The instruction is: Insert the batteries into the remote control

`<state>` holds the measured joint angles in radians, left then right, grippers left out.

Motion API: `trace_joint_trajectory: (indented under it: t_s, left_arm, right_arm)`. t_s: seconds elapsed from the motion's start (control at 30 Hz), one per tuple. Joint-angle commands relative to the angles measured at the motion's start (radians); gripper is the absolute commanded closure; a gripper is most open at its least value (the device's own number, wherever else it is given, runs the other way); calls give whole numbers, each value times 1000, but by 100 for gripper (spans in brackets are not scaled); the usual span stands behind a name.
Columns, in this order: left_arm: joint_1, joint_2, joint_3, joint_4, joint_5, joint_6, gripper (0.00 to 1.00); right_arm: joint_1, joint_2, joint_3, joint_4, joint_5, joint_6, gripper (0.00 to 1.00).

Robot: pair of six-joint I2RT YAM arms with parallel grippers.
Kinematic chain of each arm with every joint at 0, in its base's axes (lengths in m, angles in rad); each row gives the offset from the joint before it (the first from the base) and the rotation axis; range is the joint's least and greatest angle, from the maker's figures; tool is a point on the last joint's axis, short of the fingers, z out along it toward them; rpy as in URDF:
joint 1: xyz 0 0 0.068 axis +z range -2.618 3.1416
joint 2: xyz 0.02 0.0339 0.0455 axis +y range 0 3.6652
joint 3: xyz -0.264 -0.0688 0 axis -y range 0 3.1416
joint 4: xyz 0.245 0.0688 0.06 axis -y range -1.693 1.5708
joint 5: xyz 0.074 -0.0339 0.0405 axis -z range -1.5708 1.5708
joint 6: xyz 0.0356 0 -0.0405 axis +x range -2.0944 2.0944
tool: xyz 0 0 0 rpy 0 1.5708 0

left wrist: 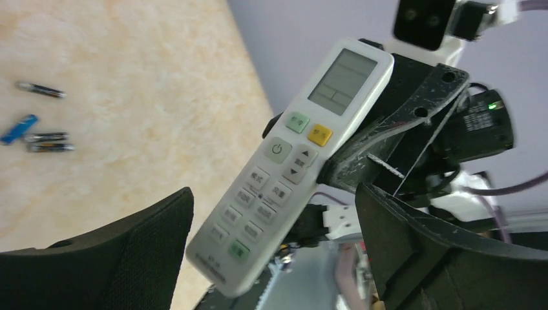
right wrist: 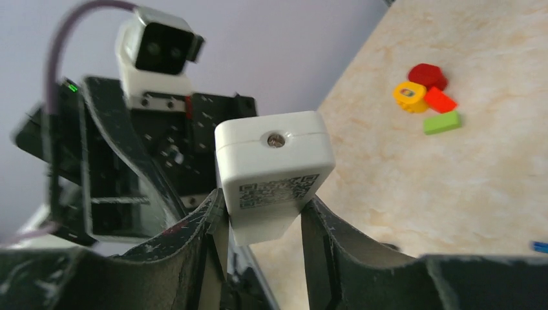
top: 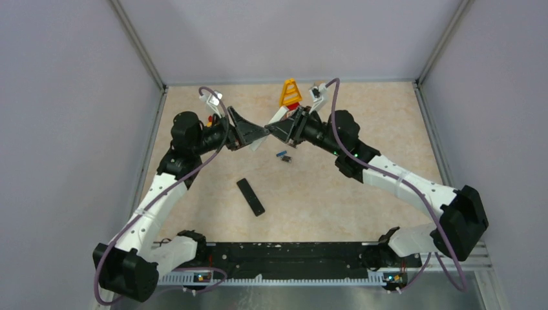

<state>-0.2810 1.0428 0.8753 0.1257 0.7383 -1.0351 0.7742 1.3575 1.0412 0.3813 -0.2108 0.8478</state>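
Observation:
The white remote control [left wrist: 291, 168] is held in the air, buttons and screen facing the left wrist camera. My right gripper [right wrist: 262, 219] is shut on the long sides of it, around its middle. My left gripper [left wrist: 273, 192] is open, its fingers [left wrist: 129, 258] wide on either side of the remote's lower end and not touching it. Both grippers meet above the table's middle in the top view: left [top: 249, 134], right [top: 284, 129]. The batteries [left wrist: 39, 132] lie loose on the table, one blue [left wrist: 19, 128]; they also show in the top view [top: 284, 156].
A flat black bar [top: 251, 197] lies on the table nearer the arm bases. An orange cone-shaped toy [top: 290, 92] stands at the back. Red, yellow and green blocks [right wrist: 426, 90] lie near the left wall. Walls enclose the table on three sides.

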Motion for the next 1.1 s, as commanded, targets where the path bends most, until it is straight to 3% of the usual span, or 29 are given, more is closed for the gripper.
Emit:
trace_joint_trajectory:
  t_s: [0.0,0.27,0.37,0.47,0.9,1.07]
  left_arm:
    - [2,-29,153,-394,-45,411,1]
    - [8,-33,204,-387,-94,445,1]
    - [6,0,205,-335,-162,356,10]
    - [-24,69,205,-264,-108,294,17]
    - [-97,141,227,-197,-105,264,18]
    - [-111,168,249,-265,-143,287,23]
  right_arm:
    - [-19,-93,42,-246,-5,-302,91]
    - [-19,-70,145,-568,-8,-609,95]
    - [-5,-40,193,-646,4,-679,96]
    - [35,5,256,-708,44,-741,97]
    - [63,102,362,-766,-59,-790,97]
    - [64,119,377,-763,-52,-789,97]
